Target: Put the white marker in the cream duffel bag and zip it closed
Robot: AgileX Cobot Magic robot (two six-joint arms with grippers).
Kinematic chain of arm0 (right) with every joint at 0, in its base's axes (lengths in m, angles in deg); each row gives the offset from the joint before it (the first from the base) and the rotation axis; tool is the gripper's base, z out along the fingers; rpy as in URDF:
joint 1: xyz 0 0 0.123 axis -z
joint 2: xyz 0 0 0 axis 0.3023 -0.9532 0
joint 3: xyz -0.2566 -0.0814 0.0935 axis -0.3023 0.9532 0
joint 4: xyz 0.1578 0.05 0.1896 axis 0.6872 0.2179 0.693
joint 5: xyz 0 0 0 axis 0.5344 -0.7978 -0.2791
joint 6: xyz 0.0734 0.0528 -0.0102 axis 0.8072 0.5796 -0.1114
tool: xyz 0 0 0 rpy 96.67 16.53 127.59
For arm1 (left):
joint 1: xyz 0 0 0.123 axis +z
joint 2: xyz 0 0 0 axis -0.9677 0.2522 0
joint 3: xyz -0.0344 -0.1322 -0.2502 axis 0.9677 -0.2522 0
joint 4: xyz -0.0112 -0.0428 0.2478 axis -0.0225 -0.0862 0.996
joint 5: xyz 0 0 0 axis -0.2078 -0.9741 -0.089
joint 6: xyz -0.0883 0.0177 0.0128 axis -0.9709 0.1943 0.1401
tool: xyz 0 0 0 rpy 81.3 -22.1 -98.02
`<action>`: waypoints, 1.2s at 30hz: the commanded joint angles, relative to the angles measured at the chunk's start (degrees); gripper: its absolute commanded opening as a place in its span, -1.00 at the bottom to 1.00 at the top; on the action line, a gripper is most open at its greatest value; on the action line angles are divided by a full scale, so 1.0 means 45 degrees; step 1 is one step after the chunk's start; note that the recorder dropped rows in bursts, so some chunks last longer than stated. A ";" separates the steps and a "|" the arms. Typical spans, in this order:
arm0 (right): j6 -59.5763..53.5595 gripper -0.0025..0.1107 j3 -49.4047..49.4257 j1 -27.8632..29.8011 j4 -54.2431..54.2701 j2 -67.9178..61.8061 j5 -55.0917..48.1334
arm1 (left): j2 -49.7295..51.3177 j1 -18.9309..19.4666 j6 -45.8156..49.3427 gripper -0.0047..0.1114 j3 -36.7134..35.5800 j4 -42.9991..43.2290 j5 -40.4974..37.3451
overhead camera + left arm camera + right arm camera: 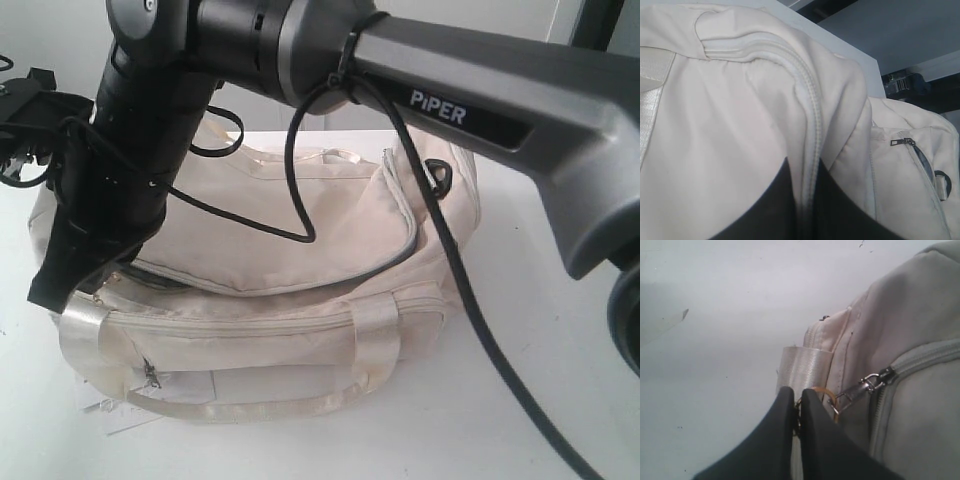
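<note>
In the exterior view, one large, soft cream fabric duffel bag (300,200) lay lengthwise across the white table (400,440), its curved top zipper (405,215) running from end to end. The right arm reached across the middle, so its black gripper (52,280) sat at the bag's left end. A dark gap there suggested the zip was not fully closed. The slim white marker showed nowhere. It was probably inside the bag, though that could not be confirmed.

In the left wrist view, the left gripper (805,167) had both fingers pressed together on a raised fold of the zipper seam (810,100), bracing the cloth.

In the right wrist view, the right gripper (796,392) was pinched tight at the gold ring charm (824,391), which was linked to the silver zipper pull (865,385). The pull lay just past the fingertips and the teeth ran on away from them — so the drag would likely follow that line, the right arm pulling against the left's hold.

Counted: one bag, two grippers, one ring, one main pull and no marker in view.
</note>
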 commanded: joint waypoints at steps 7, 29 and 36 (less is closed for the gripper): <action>0.0541 -0.96 0.0850 -0.0216 -0.0067 0.0473 -0.0379 | -0.0086 0.0015 0.0006 -0.92 0.0095 -0.0673 -0.0031; 0.0869 -0.96 0.2090 -0.0216 -0.1398 0.1311 -0.0379 | -0.0086 0.0015 0.0047 -0.92 0.0095 -0.0562 0.0082; 0.1430 -0.96 0.2115 -0.0216 -0.1895 0.1311 -0.0379 | -0.0086 0.0015 0.0059 -0.92 0.0095 -0.0379 0.0189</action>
